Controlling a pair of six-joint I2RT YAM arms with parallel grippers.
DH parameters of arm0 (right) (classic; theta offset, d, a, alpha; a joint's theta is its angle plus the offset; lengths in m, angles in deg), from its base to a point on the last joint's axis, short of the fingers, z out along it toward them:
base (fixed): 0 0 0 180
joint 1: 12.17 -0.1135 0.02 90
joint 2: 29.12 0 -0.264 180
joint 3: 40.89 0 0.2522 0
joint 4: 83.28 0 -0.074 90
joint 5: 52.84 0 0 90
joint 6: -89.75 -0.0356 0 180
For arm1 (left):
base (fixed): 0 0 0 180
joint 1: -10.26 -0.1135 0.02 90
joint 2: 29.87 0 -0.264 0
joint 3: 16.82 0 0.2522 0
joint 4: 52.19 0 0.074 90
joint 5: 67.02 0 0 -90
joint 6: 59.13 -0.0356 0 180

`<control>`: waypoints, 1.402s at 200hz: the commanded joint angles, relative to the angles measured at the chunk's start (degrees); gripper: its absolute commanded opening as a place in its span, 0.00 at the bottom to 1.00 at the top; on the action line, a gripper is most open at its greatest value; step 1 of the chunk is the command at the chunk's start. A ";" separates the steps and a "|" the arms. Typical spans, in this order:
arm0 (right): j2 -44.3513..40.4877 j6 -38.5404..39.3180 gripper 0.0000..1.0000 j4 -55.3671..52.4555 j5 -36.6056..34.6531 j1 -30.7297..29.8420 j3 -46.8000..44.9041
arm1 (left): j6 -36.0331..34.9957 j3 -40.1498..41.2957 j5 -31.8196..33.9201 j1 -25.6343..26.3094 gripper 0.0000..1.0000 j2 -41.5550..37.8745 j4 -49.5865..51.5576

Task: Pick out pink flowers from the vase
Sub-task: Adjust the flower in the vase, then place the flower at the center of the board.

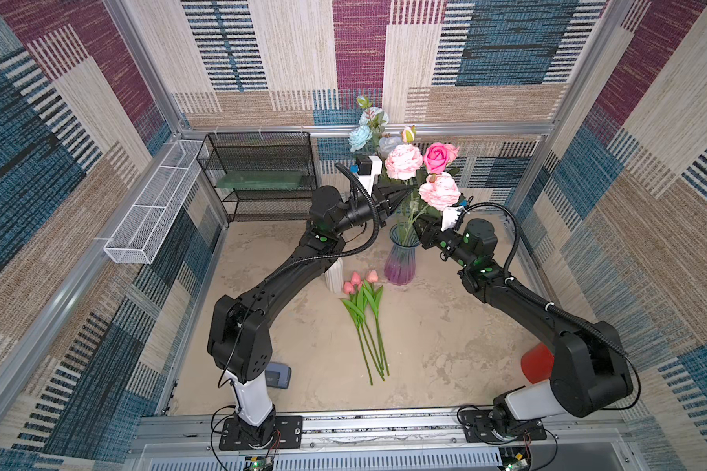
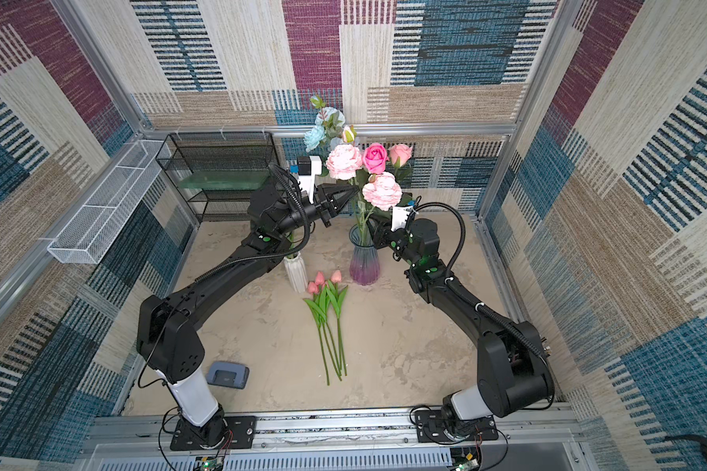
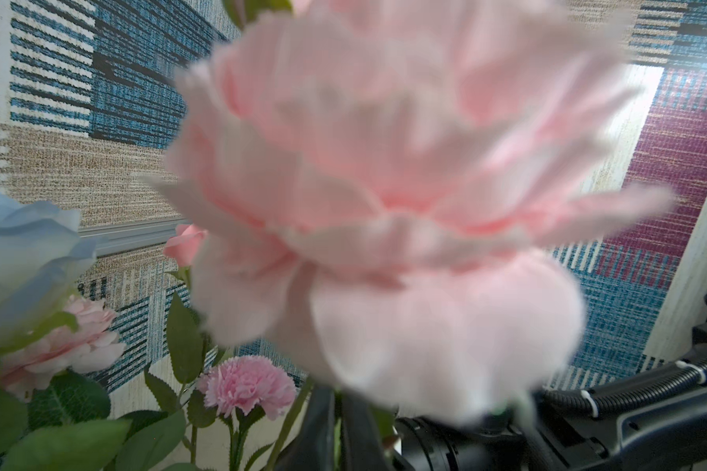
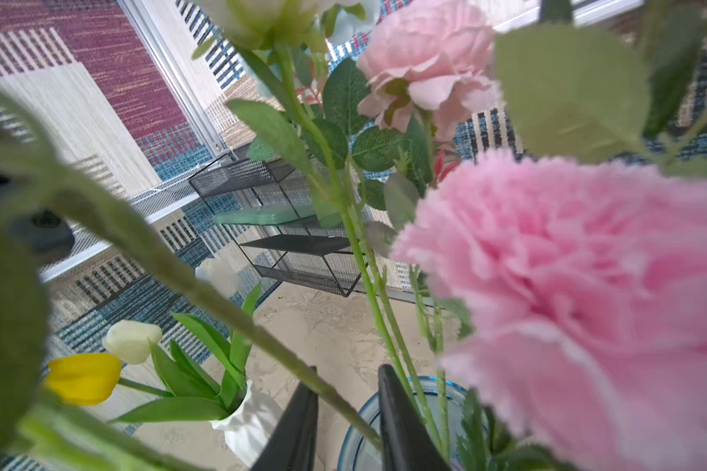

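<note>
1. Pink flowers (image 1: 404,161): peonies, roses upright in vase (image 1: 401,265), toward worktop's back edge.
2. Tulips (image 1: 356,278): flat at worktop centre, heads just beside vase.
3. Carnation (image 3: 248,385): low among vase stems.
4. Left gripper (image 1: 405,193): closed, tip among stems under blooms; stem pinch unclear.
5. Right gripper (image 4: 348,371): jaws apart, one stem (image 4: 262,330) crossing the gap, above vase rim.

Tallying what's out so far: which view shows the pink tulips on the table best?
The top views: both show the pink tulips whole on the table, blooms and stems. Neither wrist view shows them.
</note>
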 commanded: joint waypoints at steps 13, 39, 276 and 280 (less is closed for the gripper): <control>-0.19 -7.04 0.22 5.44 -4.07 0.60 0.09 | 2.10 1.51 -2.53 -0.79 0.00 -0.66 -3.32; -0.37 -9.05 0.21 6.30 -3.70 1.11 -0.04 | 2.46 2.44 -2.53 -1.23 0.00 -1.47 -3.91; -30.06 14.89 0.55 -14.58 -3.98 -4.32 -7.70 | 4.43 3.63 23.39 -2.33 0.00 -26.93 20.34; -30.78 16.37 0.55 -14.67 -3.28 -4.54 -8.04 | 4.60 3.76 23.73 -2.33 0.00 -27.62 20.82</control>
